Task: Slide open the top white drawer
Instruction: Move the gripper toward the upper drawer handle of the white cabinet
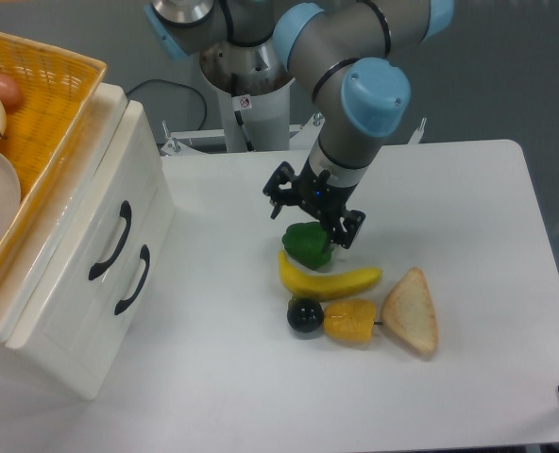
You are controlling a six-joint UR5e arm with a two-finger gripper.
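The top white drawer [85, 234] is the upper one of the small white cabinet [91, 363] at the left. It sits flush and shut, its curved black handle [110, 241] facing right. The lower drawer's handle [133, 279] is just beside it. My gripper [314, 209] hangs over the middle of the table, far to the right of the cabinet. It is open and holds nothing. Its fingers spread well above a green pepper [308, 245].
A yellow wicker basket [62, 85] with a plate and fruit rests on the cabinet top. Below the pepper lie a banana [329, 280], a black ball [305, 316], a yellow piece [351, 321] and a bread slice [411, 311].
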